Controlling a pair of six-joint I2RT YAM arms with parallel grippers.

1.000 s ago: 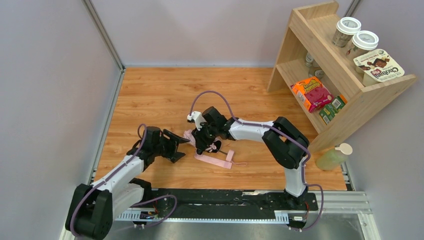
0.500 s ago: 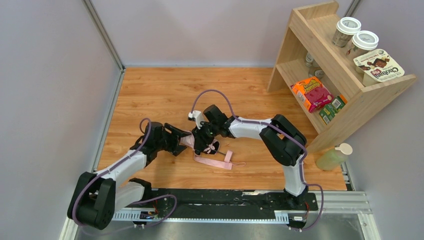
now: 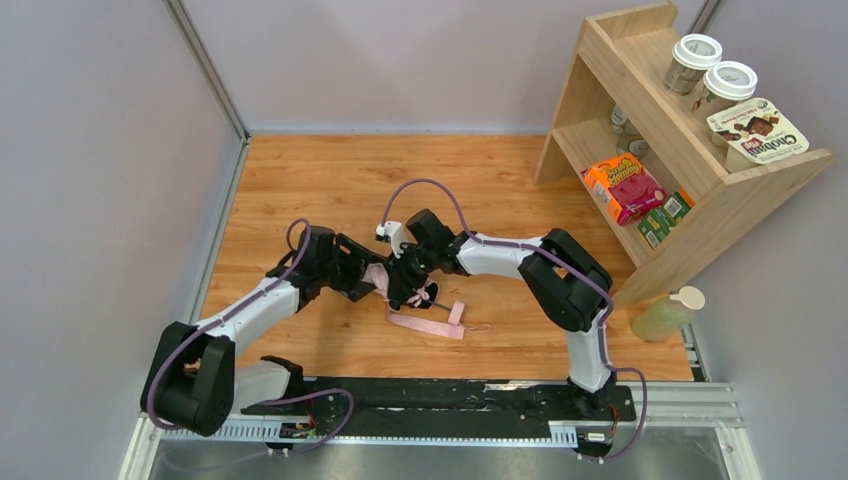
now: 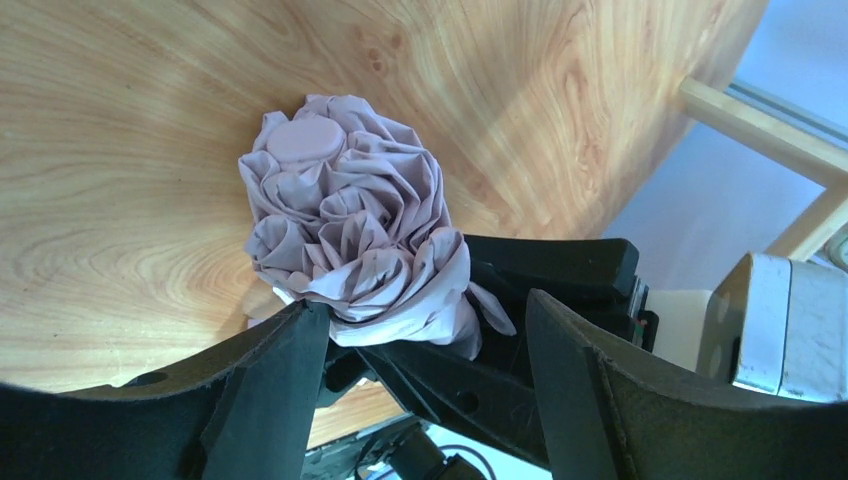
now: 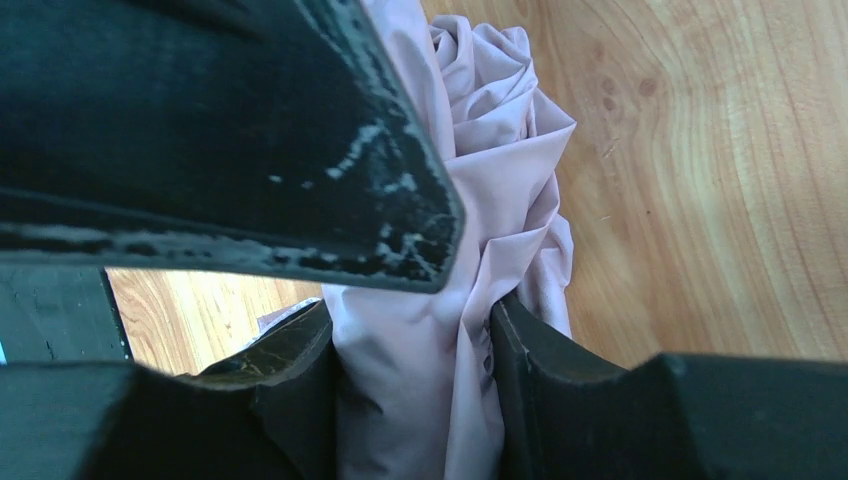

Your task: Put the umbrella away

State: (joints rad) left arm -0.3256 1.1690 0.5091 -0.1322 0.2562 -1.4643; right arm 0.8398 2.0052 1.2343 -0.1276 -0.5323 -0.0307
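Currently the umbrella (image 3: 379, 277) lies near the middle of the wooden table (image 3: 300, 180), bundled into a crumpled pale pink roll. Right gripper (image 5: 410, 340): clamped across the roll, with fabric pinched between both fingers. Left gripper (image 4: 415, 320): jaws spread wide, one finger on either side of the roll's rosette-like end. One finger appears to brush the cloth, though contact cannot be confirmed from this angle. Pink strap (image 3: 430, 322): lying flat on the table just beside the right gripper, on the side toward the arm bases.
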